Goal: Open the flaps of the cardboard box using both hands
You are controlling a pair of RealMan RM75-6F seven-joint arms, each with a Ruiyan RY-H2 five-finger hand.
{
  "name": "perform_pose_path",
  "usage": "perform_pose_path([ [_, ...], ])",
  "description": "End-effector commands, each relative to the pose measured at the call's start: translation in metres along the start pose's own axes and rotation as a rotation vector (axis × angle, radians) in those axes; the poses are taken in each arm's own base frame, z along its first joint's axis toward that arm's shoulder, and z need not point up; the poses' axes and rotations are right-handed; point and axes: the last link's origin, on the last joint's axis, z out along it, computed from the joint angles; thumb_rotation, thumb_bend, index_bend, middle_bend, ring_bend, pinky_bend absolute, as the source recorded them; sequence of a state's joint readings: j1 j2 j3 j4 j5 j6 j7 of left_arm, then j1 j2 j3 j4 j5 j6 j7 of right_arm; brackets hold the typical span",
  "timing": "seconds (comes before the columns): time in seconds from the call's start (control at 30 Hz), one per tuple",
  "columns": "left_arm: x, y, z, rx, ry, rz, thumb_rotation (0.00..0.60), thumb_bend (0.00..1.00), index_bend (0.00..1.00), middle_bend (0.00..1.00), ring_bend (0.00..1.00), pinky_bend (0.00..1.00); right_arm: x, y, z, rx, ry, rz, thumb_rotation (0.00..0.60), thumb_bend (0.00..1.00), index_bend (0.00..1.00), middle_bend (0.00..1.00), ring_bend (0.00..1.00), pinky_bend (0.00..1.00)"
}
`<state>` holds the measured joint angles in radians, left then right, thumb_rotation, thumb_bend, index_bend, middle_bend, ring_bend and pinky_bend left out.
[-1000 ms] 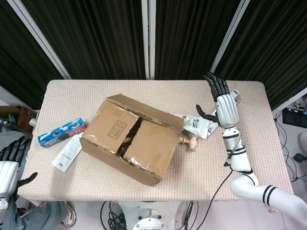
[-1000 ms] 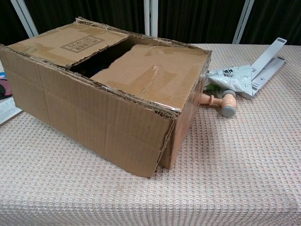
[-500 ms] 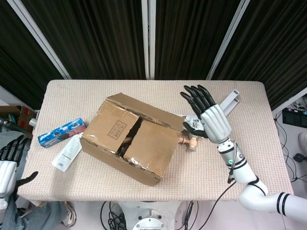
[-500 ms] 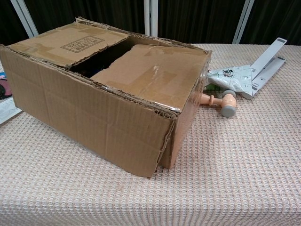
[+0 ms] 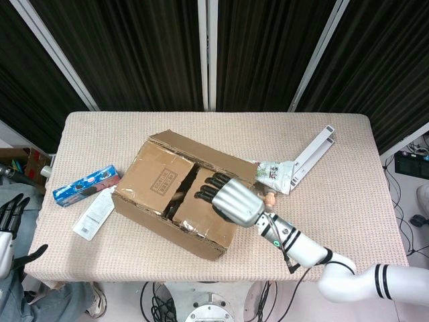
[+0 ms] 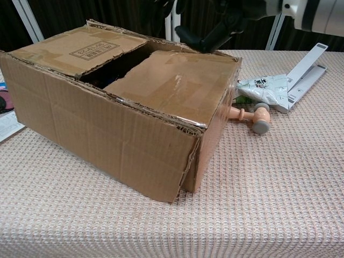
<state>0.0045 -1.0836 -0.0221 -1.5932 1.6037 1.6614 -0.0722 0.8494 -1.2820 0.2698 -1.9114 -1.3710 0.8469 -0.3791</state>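
Observation:
The cardboard box (image 5: 181, 194) lies at an angle mid-table, and in the chest view the box (image 6: 123, 107) fills the left half. Its two top flaps lie nearly flat with a dark gap (image 5: 182, 189) between them. My right hand (image 5: 226, 198) hovers over the right flap, fingers apart and pointing toward the gap, holding nothing. In the chest view its dark fingers (image 6: 207, 32) hang above the box's far edge; contact with the flap cannot be made out. My left hand (image 5: 8, 231) is off the table's front left corner, fingers spread and empty.
A blue packet (image 5: 86, 185) and a white packet (image 5: 95, 213) lie left of the box. Right of it sit a green-white pouch (image 5: 275, 176), a wooden toy (image 6: 252, 118) and a white folding stand (image 5: 314, 151).
My right hand has swung from the table's right side, past the pouch, to above the box's right flap. My left hand has barely moved at the frame's edge.

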Motion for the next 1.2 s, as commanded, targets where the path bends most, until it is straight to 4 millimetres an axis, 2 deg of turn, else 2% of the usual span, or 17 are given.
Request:
perform_pose_path([
  [0.03,0.001,-0.005,-0.002,0.014,0.002,-0.013,0.6,0.0,0.02,0.02,0.09,0.21,-0.005,-0.006,0.007,0.021,-0.044,0.009,0.6,0.62,0.35,0.35,0.22,0.22],
  [0.2,0.0,-0.009,-0.003,0.017,0.003,-0.018,0.6,0.0,0.02,0.02,0.09,0.21,-0.015,-0.011,0.017,0.014,-0.133,0.001,0.6,0.6,0.28,0.3,0.18,0.15],
  [0.4,0.0,-0.014,-0.003,0.026,0.003,-0.025,0.6,0.0,0.02,0.02,0.09,0.21,-0.021,-0.018,0.03,0.002,-0.159,0.016,0.6,0.59,0.2,0.22,0.09,0.08],
  [0.6,0.002,-0.019,-0.003,0.03,0.008,-0.027,0.6,0.0,0.02,0.02,0.09,0.21,-0.029,-0.021,0.042,-0.011,-0.188,0.026,0.6,0.55,0.15,0.19,0.05,0.06],
  [0.77,0.003,-0.021,-0.003,0.033,0.008,-0.03,0.6,0.0,0.02,0.02,0.09,0.21,-0.03,-0.023,0.051,-0.016,-0.192,0.021,0.6,0.58,0.11,0.18,0.04,0.05],
  [1.2,0.006,-0.025,-0.003,0.042,0.01,-0.026,0.6,0.0,0.02,0.02,0.09,0.21,-0.039,-0.022,0.071,-0.039,-0.223,-0.003,0.6,0.72,0.12,0.19,0.06,0.06],
])
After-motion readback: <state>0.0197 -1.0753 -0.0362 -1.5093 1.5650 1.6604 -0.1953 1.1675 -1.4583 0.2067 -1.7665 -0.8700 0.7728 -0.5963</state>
